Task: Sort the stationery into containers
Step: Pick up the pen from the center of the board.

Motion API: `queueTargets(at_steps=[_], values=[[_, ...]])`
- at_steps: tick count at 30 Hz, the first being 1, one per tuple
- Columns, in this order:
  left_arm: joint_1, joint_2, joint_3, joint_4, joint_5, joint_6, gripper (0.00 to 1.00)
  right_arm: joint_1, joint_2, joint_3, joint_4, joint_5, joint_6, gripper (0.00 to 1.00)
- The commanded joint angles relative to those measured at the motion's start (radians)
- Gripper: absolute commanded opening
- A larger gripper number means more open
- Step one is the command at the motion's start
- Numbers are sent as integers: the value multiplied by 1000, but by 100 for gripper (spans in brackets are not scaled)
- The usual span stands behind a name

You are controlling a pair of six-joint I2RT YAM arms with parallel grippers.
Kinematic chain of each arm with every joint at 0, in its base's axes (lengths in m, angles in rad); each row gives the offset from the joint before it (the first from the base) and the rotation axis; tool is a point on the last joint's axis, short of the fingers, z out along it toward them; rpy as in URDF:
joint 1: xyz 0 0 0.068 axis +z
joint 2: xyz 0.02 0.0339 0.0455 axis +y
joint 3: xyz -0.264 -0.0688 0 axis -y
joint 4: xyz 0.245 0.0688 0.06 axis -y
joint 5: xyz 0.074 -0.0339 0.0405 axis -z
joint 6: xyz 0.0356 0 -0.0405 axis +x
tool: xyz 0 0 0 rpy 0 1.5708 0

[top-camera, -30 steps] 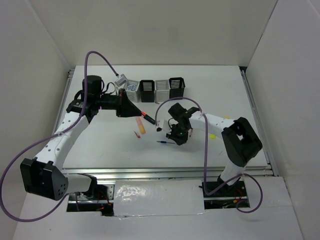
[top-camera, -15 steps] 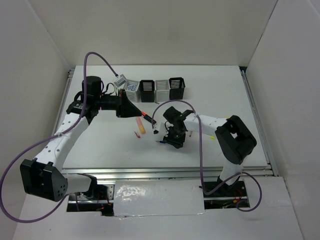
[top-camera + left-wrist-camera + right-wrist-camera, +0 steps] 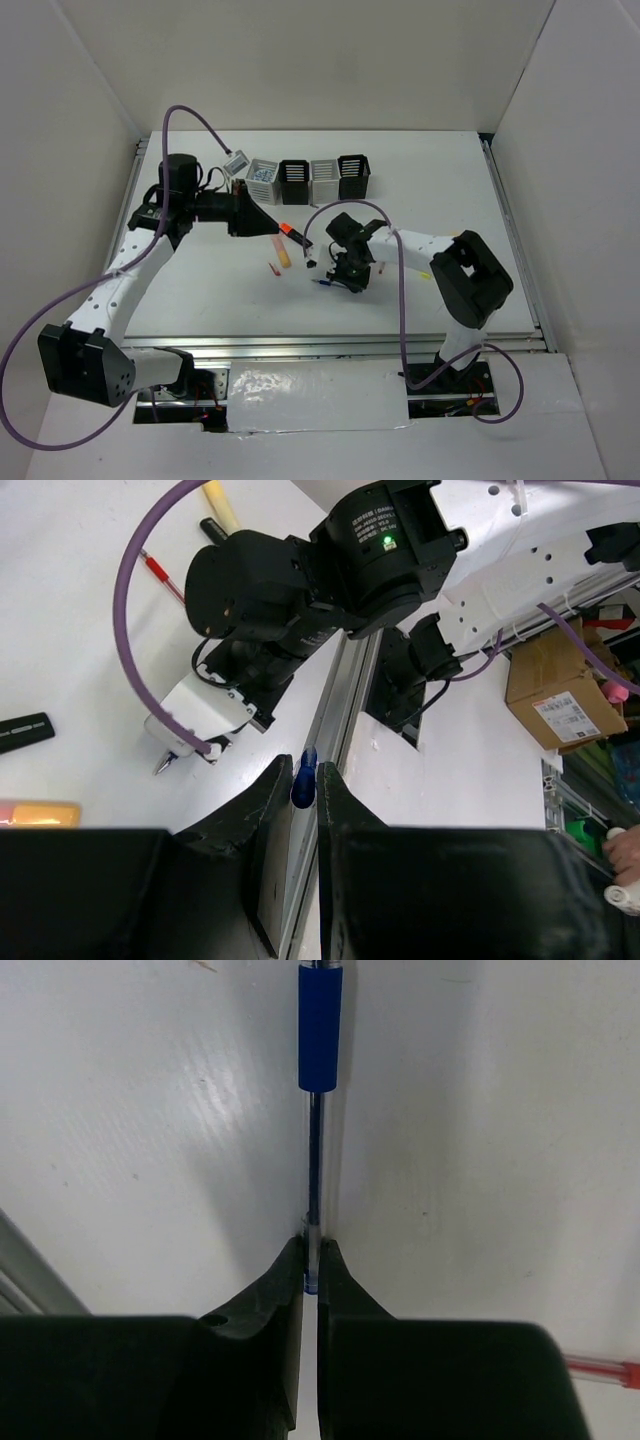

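The containers (image 3: 323, 170) are a row of four slatted cups, grey and black by turns, at the back of the table. My right gripper (image 3: 311, 1260) is down at the table and shut on the end of the thin blue pen (image 3: 319, 1030). In the top view the right gripper (image 3: 345, 280) has the pen (image 3: 323, 283) sticking out to its left. My left gripper (image 3: 305, 772) is shut on a small blue piece (image 3: 305, 778) and hovers in front of the leftmost cup. In the top view the left gripper (image 3: 270, 224) points at the orange-black highlighter (image 3: 293, 233).
The peach marker (image 3: 281, 252) and a tiny red piece (image 3: 273, 269) lie left of the right gripper. The thin red pen (image 3: 160, 575) and yellow-black highlighter (image 3: 220, 505) lie beyond it. Something blue-white sits in the leftmost cup (image 3: 262, 173). Walls enclose the table.
My right gripper has moved left and down onto the blue pen and now grips its end. My left arm has drawn back slightly to the left.
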Motion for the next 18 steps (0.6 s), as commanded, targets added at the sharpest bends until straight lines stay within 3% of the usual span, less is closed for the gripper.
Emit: queueTargets(at_steps=[1,3,8,14,18], values=[[46,-31,8,-48,43,60,0,-28,-51,-9,-19,-96,0,0],[95,-31,8,-104,57,99,0,-53,-130,31,-80,-148,13,0],[136,-60,-78,-47,6,100,0,-108,-296,138,-153,-323,124,0],[130,-92,-208,136,43,2,0,-76,-391,234,-161,-427,284,0],[128,-58,-216,180,57,-88,0,-59,-425,235,-153,-457,335,0]])
